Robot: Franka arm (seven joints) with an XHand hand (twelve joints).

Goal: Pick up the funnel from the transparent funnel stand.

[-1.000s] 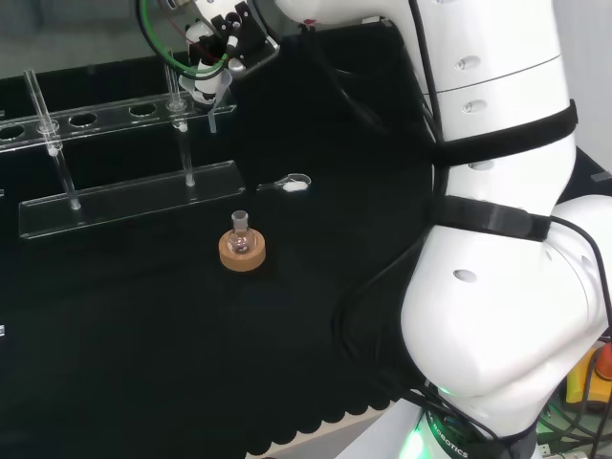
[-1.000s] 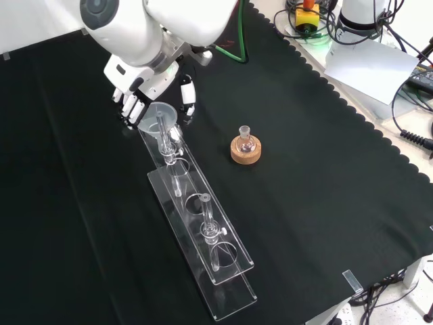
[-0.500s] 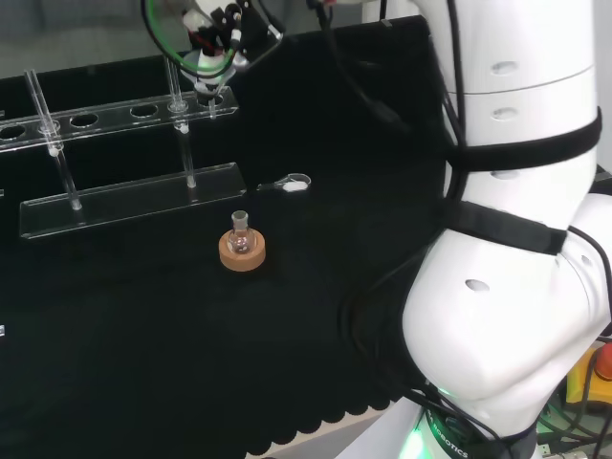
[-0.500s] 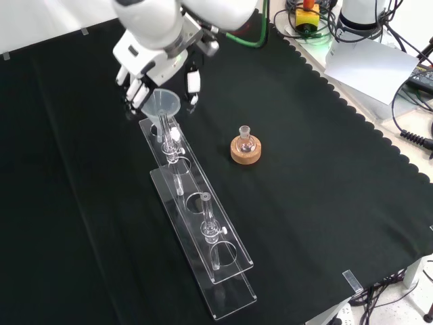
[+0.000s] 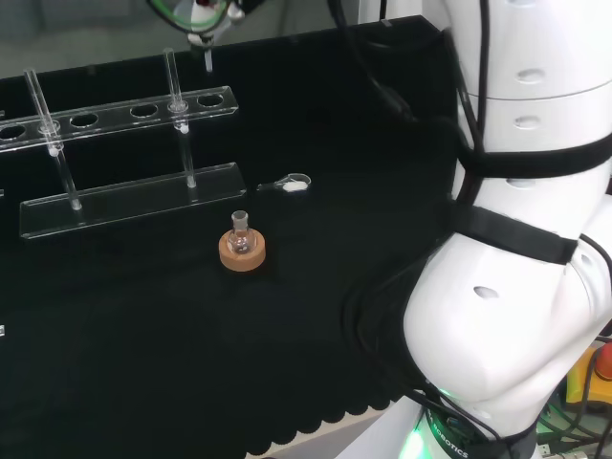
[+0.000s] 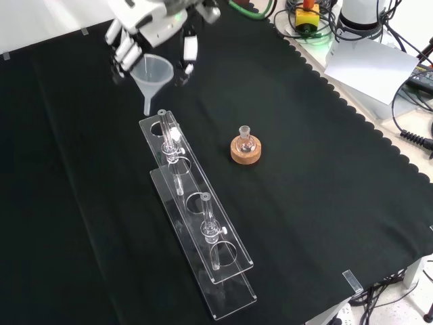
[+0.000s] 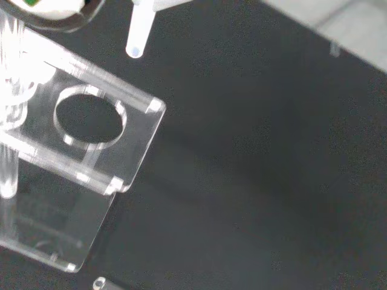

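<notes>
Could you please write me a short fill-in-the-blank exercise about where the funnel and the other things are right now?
The hand holds the ____.
The funnel hangs ____ the stand, its stem clear of the holes.
The small flask sits in a ____ ring.

Missing words: funnel; above; cork

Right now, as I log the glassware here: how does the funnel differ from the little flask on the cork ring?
The funnel hangs in the hand above the stand; the flask sits on its cork ring on the cloth. The funnel is a wide cone with a long stem; the flask is small, round, short-necked. The flask is clear, the funnel milky.
</notes>
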